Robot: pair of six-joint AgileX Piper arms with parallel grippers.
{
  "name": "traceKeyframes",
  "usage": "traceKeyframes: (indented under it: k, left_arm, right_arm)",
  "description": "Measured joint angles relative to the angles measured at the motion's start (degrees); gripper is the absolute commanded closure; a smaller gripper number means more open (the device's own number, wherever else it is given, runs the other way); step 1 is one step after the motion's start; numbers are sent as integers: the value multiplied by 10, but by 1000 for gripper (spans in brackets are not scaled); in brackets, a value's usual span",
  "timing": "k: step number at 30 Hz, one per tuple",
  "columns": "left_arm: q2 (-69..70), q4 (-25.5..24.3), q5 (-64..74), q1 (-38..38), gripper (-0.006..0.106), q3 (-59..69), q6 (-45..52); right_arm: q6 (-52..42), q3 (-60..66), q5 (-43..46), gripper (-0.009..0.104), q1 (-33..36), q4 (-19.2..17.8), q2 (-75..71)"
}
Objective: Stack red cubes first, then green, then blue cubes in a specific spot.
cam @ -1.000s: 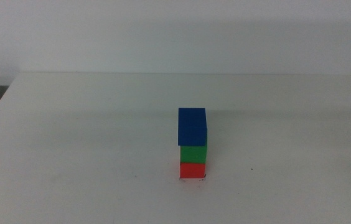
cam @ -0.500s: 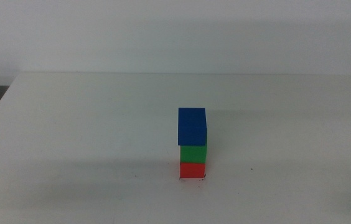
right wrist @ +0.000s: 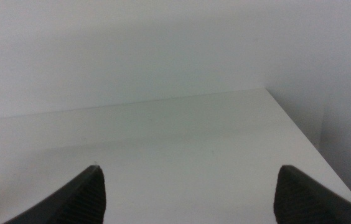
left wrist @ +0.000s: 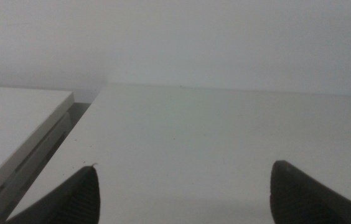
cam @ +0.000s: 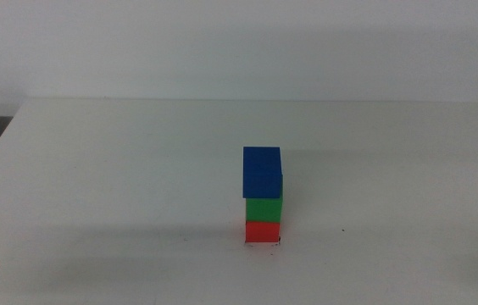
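The small matte blue cube [cam: 262, 172] tops the matte green cube [cam: 264, 208] and matte red cube [cam: 262, 231]. Both the left gripper [left wrist: 182, 193] and right gripper [right wrist: 188, 193] sit released and empty; retreat should stay well clear of this 3-cube stack.

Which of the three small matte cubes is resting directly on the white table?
The small matte red cube: it sits at the bottom of the stack, with the green cube on it and the blue cube on top.

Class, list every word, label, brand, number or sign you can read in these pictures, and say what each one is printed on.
None: nothing readable shows in any view.
Blue cube, green cube, red cube: plain faces, no print.
White table: only tiny dark ticks by the stack, not writing.
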State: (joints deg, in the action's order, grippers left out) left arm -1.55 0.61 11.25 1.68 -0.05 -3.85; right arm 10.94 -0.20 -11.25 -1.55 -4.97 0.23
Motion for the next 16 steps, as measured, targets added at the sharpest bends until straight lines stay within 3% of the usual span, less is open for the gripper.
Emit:
traceKeyframes:
  k: [16]
  left_arm:
    - [13,-2,-26,0,7,0,0]
  right_arm:
    - [0,0,1,2,0,0,0]
